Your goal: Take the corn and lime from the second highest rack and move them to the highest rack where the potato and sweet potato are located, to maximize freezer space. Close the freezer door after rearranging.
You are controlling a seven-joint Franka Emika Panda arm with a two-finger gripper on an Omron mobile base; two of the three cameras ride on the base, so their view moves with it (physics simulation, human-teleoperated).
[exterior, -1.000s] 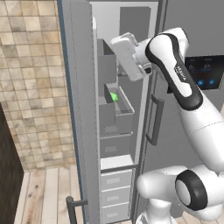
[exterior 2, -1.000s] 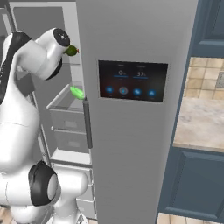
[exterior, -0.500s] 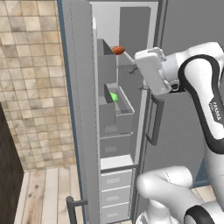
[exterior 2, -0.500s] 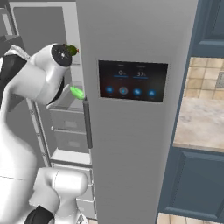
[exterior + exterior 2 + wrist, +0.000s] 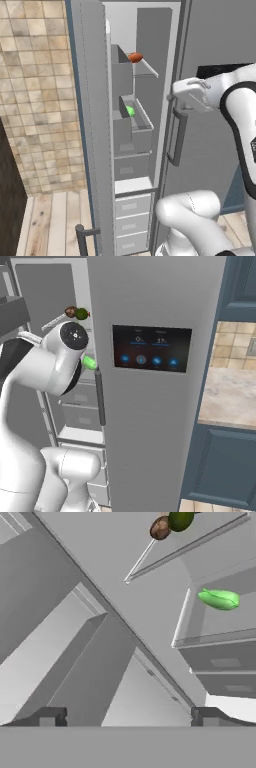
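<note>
The small dark two-finger gripper (image 5: pixel 128 716) is seen spread wide and empty, held outside the tall grey freezer (image 5: pixel 155 316). A slow, level reach into the deep grey box-like second highest rack (image 5: pixel 220 643) is called for. Up and right of the fingertips, well apart, the bright green husked corn (image 5: pixel 219 598) lies in that bin.

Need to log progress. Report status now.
Gripper open, empty, outside the freezer. Bright green item in the bin. Dark green one on top shelf. Door open.

2 base views flank freezer (image 5: pixel 150 421); hand view faces racks.
</note>
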